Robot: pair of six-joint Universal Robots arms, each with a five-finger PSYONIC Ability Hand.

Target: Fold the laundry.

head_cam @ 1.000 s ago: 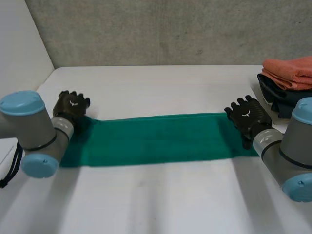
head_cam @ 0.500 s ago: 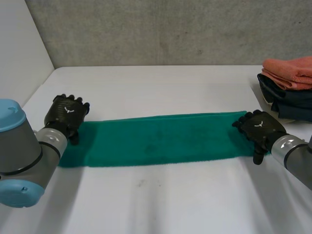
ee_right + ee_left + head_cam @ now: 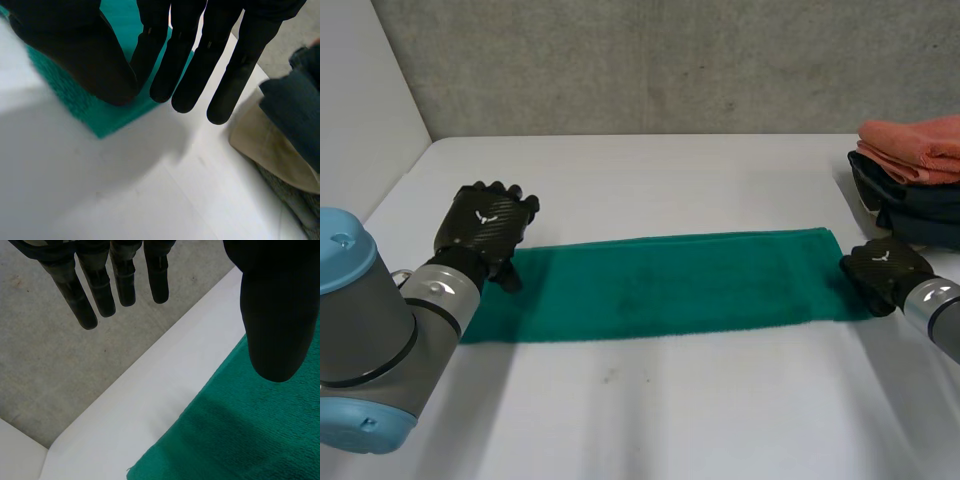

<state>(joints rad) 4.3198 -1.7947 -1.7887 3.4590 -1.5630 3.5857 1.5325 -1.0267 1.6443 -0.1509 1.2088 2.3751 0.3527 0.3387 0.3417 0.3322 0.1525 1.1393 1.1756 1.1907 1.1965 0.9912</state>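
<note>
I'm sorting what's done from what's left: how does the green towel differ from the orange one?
The green towel lies stretched out as a long strip on the table; the orange towel is folded into a compact bundle. The green towel lies alone, while the orange towel tops a pile of dark clothes. Both are plain, single-coloured cloth.

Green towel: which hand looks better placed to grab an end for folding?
Probably the right hand: its open fingers hang over a corner of the green towel. The left hand points its fingers past the far edge.
</note>
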